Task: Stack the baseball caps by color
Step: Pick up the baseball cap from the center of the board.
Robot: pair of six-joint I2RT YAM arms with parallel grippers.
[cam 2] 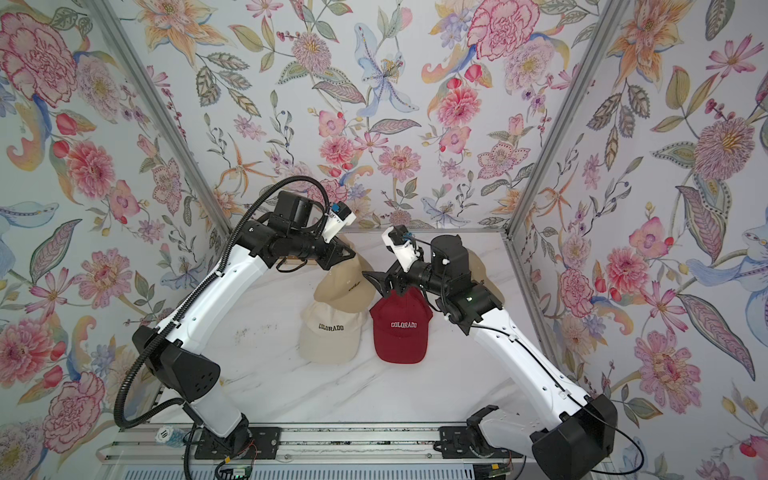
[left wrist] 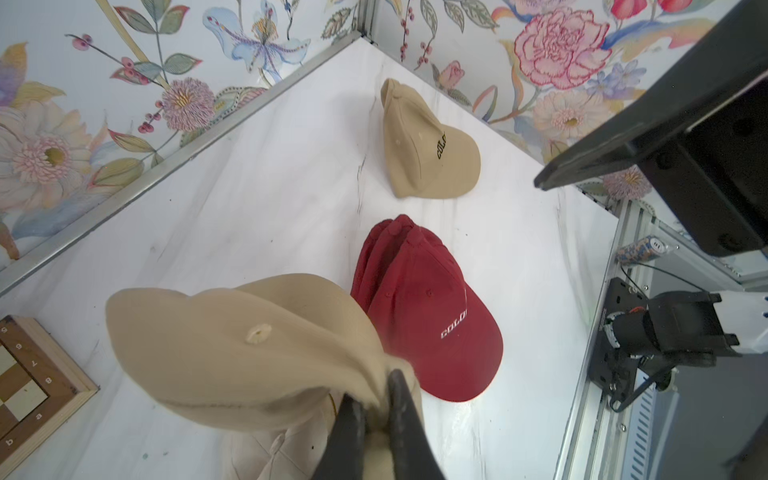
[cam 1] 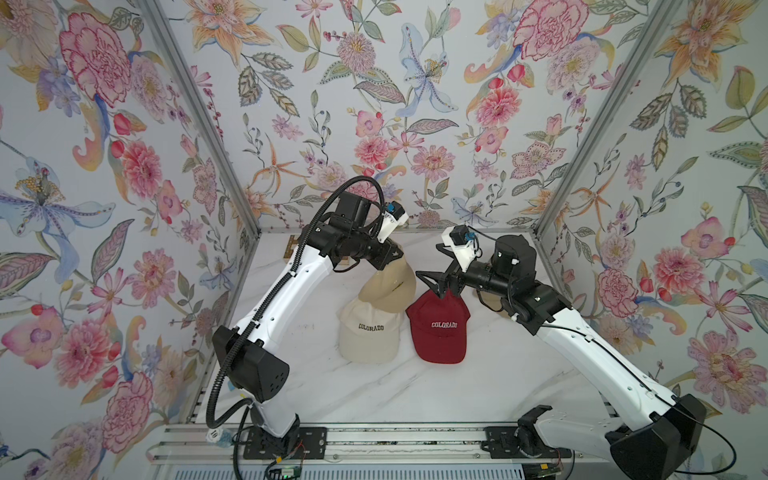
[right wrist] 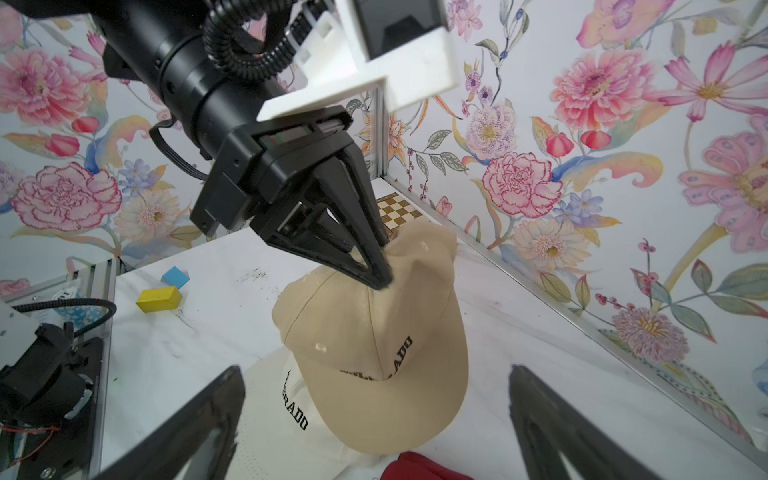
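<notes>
My left gripper point(cam 1: 397, 253) is shut on the back of a tan baseball cap point(cam 1: 388, 291), which hangs tilted over a cream cap point(cam 1: 370, 336) lying on the table. The left wrist view shows the jaws point(left wrist: 374, 395) pinching the tan fabric point(left wrist: 249, 345). Beside them, dark red caps point(cam 1: 440, 332) lie nested in one pile point(left wrist: 424, 307). My right gripper point(cam 1: 427, 259) is open high above the table, with nothing between its fingers point(right wrist: 199, 415). Another tan cap point(left wrist: 424, 145) lies toward the back right, mostly hidden behind the right arm in both top views.
A checkered chessboard point(cam 1: 291, 249) lies at the back left, partly under the left arm. A yellow block point(right wrist: 158, 299) and a blue block point(right wrist: 175, 276) sit on the white marble table point(cam 1: 374, 395). Flowered walls close in three sides.
</notes>
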